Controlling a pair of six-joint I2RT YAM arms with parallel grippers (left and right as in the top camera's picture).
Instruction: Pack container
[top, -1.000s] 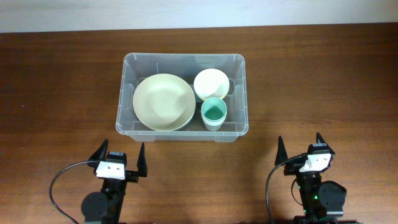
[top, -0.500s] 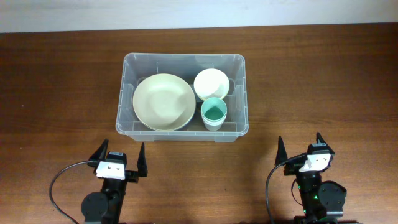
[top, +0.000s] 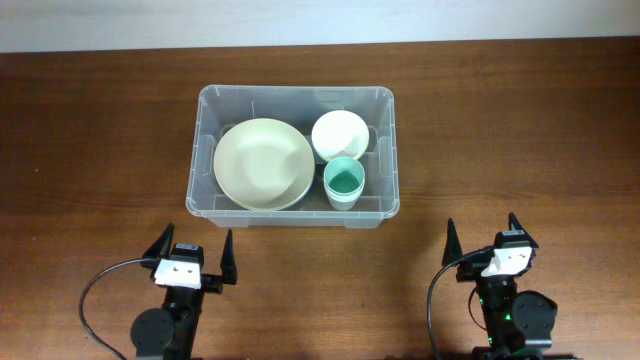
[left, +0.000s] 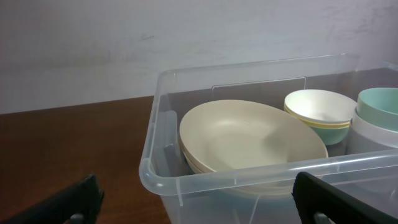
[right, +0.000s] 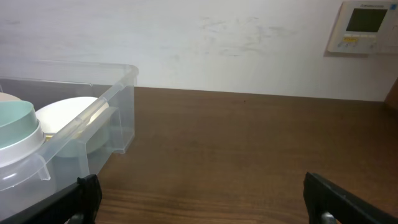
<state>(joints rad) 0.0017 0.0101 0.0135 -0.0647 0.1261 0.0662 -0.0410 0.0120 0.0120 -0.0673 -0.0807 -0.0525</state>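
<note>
Left gripper (top: 196, 245), right gripper (top: 481, 235): fingers apart, empty. Container (top: 295, 92) holds large bowl (top: 263, 163), white bowl (top: 340, 134), green cup (top: 344, 181). Risk: low forward reach strikes container's 6 o'clock wall, shoves it.

Dark wooden table (top: 100, 150), white wall (right: 186, 37) behind, small thermostat panel (right: 367, 25) on it.

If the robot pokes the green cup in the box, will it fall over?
Probably not far: the green cup stands upright, hemmed in by the big bowl, the small bowl and the container wall. It looks like light plastic, so it may wobble or slide easily.
</note>
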